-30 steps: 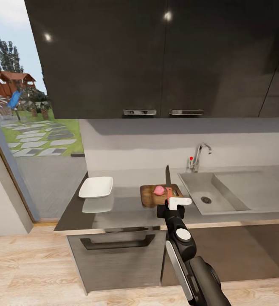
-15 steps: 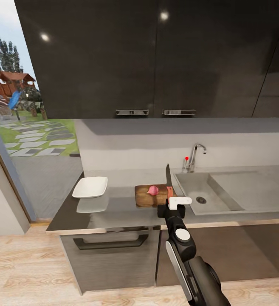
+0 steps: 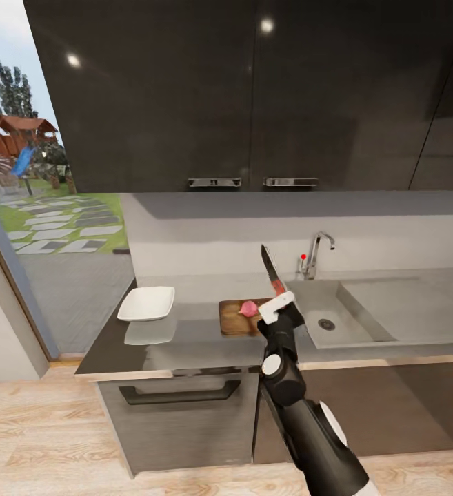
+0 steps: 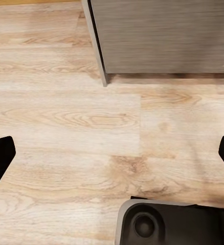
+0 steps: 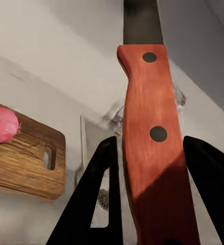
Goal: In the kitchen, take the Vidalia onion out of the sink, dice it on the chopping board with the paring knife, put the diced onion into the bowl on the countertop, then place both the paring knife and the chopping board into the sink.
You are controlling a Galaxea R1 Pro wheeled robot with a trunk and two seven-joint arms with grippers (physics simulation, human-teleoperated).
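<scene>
My right gripper (image 3: 278, 305) is shut on the paring knife (image 3: 272, 272), held above the countertop (image 3: 185, 341) at the right end of the chopping board (image 3: 234, 318). The dark blade points up and leans left. In the right wrist view the red-orange handle (image 5: 152, 153) sits between the two black fingers (image 5: 99, 199). The pinkish Vidalia onion (image 3: 248, 308) rests whole on the board (image 5: 25, 161), near its middle. The white bowl (image 3: 147, 303) stands on the counter to the left. The sink (image 3: 347, 324) lies to the right, under the chrome tap (image 3: 316, 253). My left gripper (image 4: 112, 153) hangs open over the wooden floor.
Dark wall cabinets (image 3: 254, 89) hang above the counter. Grey base cabinets with a bar handle (image 3: 181, 396) stand below. The counter ends at the left beside a glass door (image 3: 40, 227) onto a garden. The robot's base (image 4: 168, 224) is beneath the left gripper.
The camera shifted a little a second ago. Since half a second ago my right wrist has rolled and risen, tilting the knife's blade to the left. Onion, board and bowl stay put.
</scene>
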